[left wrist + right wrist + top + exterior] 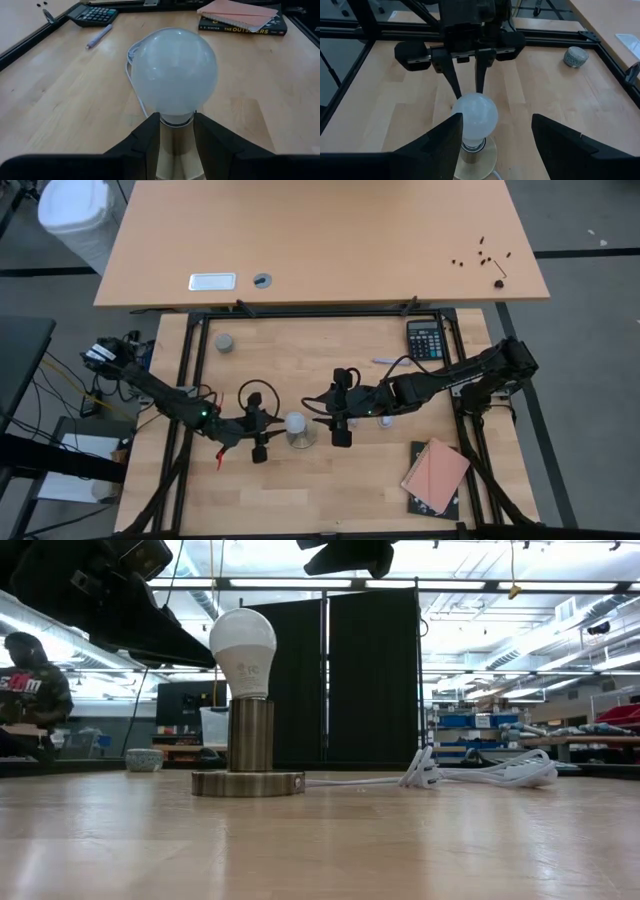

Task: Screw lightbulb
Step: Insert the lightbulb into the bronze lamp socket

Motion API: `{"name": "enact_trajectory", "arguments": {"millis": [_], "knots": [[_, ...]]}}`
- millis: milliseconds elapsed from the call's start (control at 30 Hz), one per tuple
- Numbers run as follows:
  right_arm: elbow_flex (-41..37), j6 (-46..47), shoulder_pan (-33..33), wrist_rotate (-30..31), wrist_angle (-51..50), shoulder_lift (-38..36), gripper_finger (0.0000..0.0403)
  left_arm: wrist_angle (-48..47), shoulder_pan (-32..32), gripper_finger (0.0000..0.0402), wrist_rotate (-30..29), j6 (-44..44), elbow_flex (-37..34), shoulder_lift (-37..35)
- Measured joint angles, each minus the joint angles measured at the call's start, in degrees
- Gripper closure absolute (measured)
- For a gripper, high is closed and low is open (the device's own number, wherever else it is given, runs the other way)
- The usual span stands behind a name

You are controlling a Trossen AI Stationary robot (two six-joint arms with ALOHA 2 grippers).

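The white lightbulb (pixel 243 645) stands upright in the metal socket column (pixel 250 735) of a round silvery base (pixel 248 783) on the table; it also shows in the high view (pixel 296 422). My left gripper (pixel 276 428) comes from the table's left, slanting down. Its narrowly open fingers (pixel 150 142) end at the bulb's neck (pixel 176 119). My right gripper (pixel 325 418) hovers wide open on the bulb's right side, higher than the bulb, with one finger (pixel 442 142) close to it. My left gripper has its fingertips beside the bulb's neck and the socket top (pixel 176 131), slanting down from the table's left. I cannot tell whether they touch. The low view shows the bulb in the column.
A white cord (pixel 470 775) runs from the base toward the right. A calculator (pixel 426 338) and a pen (pixel 385 361) lie at the far right, books (pixel 436 475) at the near right, a grey cap (pixel 225 342) at the far left. A person (pixel 30 680) sits beyond the table.
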Motion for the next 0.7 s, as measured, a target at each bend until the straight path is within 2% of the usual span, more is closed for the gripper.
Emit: {"name": "enact_trajectory", "arguments": {"millis": [700], "knots": [[0.0, -0.2, 0.0, 0.0, -0.1, 0.0, 0.0156, 0.7, 0.7, 0.0279, 0.0, 1.4, 0.0, 0.0]]}}
